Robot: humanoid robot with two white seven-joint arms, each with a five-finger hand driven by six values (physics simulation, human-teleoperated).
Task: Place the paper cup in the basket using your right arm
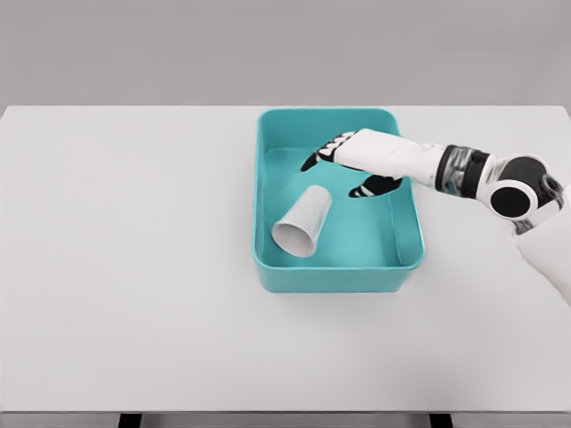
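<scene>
A white paper cup [303, 223] lies on its side inside the teal basket [337, 278], its open mouth facing the near left corner. My right hand [348, 165] hovers over the basket's far half, just behind and to the right of the cup, not touching it. Its dark fingers are spread and hold nothing. The right arm reaches in from the right edge across the basket's right wall. The left arm is out of view.
The basket stands on a white table [134, 267], slightly right of the middle. The table's near edge runs along the bottom of the view.
</scene>
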